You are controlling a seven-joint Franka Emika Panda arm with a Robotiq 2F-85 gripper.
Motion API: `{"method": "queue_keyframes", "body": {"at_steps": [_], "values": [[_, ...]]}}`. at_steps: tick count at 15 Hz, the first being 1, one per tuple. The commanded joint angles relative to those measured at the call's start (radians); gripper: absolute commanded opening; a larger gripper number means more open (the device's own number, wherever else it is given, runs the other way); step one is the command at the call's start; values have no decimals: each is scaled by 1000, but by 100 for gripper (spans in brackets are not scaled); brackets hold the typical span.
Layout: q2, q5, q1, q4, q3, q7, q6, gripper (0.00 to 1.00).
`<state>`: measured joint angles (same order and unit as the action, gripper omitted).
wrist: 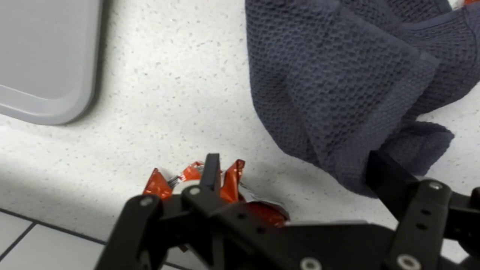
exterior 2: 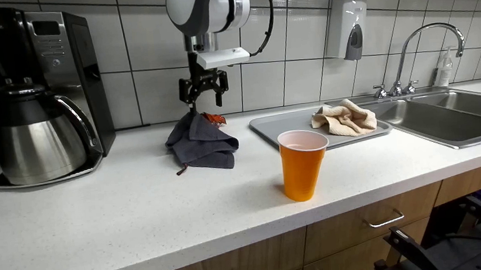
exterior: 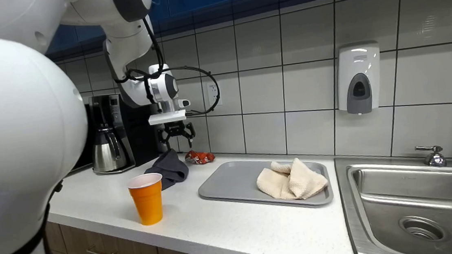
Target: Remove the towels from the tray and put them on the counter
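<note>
On the tray (exterior: 231,182) lies a cream towel (exterior: 292,183).

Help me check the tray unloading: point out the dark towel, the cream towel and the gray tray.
Dark towel (wrist: 337,90): wrist view, on the middle of its textured cloth.
Cream towel (exterior: 292,183): an exterior view, on its crumpled middle.
Gray tray (exterior: 231,182): an exterior view, on its bare flat surface.

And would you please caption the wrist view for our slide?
Open Robotiq gripper by a slate waffle-weave towel and red wrapper.
</note>
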<state>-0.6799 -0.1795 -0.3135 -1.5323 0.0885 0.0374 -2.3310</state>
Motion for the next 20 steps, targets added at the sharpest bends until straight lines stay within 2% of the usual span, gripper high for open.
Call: {"method": "queue_keyframes", "body": {"at_steps": [1,11,20], "values": [[28,23,45,-7,-8,9,10,100],[53,83,155,-40,-49,25,11,100],[95,91,202,-104,-116,118,11,100]]}}
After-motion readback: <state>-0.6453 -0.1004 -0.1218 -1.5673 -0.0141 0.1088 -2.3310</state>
